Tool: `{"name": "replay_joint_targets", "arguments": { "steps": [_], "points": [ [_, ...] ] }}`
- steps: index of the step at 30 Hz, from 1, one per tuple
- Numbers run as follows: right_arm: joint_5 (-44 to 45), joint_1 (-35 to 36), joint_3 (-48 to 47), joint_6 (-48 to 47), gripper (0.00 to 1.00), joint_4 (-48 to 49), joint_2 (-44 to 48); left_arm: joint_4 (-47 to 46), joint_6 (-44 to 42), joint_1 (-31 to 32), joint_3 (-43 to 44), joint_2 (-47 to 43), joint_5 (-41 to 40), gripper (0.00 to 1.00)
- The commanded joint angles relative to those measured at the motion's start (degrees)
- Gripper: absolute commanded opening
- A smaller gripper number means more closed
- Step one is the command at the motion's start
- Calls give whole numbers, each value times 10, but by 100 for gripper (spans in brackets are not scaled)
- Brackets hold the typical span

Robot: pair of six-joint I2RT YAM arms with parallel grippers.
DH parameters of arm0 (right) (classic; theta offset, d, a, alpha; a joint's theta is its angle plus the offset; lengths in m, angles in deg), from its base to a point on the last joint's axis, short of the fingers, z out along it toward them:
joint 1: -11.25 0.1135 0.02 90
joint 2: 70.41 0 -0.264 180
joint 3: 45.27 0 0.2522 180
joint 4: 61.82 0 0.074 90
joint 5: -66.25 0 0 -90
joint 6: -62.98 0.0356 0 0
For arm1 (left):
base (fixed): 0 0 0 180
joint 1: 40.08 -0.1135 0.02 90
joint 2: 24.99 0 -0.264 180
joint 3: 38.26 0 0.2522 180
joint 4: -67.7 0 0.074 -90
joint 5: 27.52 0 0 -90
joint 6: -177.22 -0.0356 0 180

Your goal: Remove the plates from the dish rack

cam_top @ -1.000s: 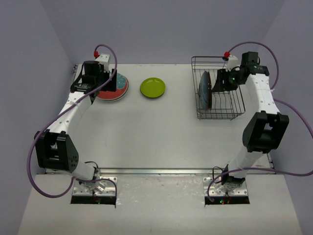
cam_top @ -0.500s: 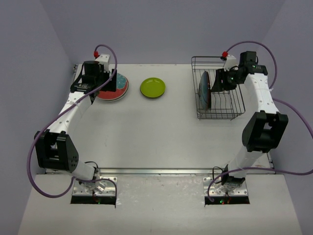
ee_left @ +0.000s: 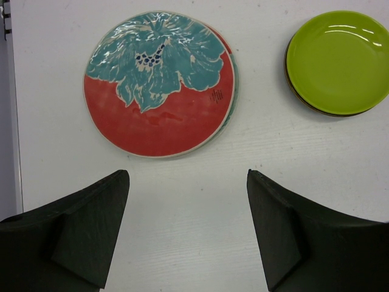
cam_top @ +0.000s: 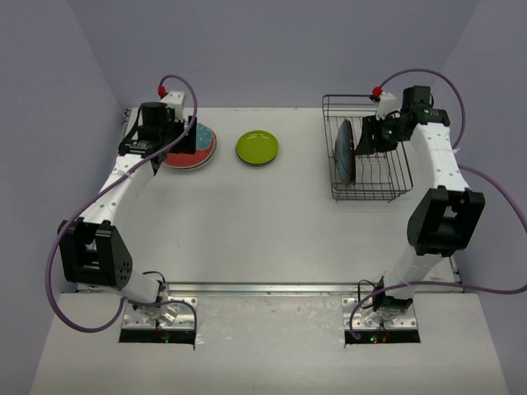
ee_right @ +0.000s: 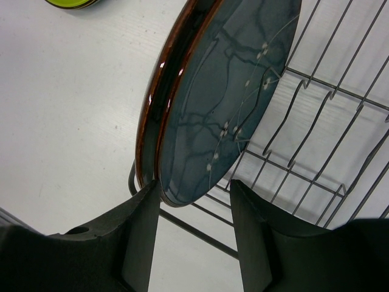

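A dark teal-blue plate (ee_right: 219, 85) with a brown rim stands upright at the left end of the wire dish rack (ee_right: 199, 234). My right gripper (ee_right: 193, 182) is open, with one finger on each side of the plate's lower rim. In the top view the right gripper (cam_top: 362, 141) is inside the rack (cam_top: 370, 196) beside that plate (cam_top: 346, 150). A red plate with a teal flower pattern (ee_left: 159, 85) lies flat on the table, on top of another plate. My left gripper (ee_left: 187, 176) is open and empty just short of it, hovering at the far left (cam_top: 183, 138).
A lime green plate (ee_left: 338, 61) lies on a darker plate to the right of the red one, at the back middle of the table (cam_top: 257, 147). A second brown-rimmed plate stands right beside the teal-blue one in the rack; the rest of the rack's slots hold nothing. Purple cables loop round both arms.
My right wrist has edged slightly toward the upright plates. The left arm has not moved.
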Motion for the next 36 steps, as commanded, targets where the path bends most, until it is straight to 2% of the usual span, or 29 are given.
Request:
{"name": "replay_joint_targets", "arguments": {
  "steps": [1,25,32,36],
  "points": [
    [-14,10,-12,-6,50,1,16,-25,7,1,5,-2,5,76],
    [24,28,51,-9,49,31,45,-26,7,1,2,-8,4,76],
    [54,29,30,10,40,51,19,-26,9,1,2,-5,6,76],
    [65,31,-10,44,38,60,-23,-28,12,1,4,2,8,76]
  ]
}}
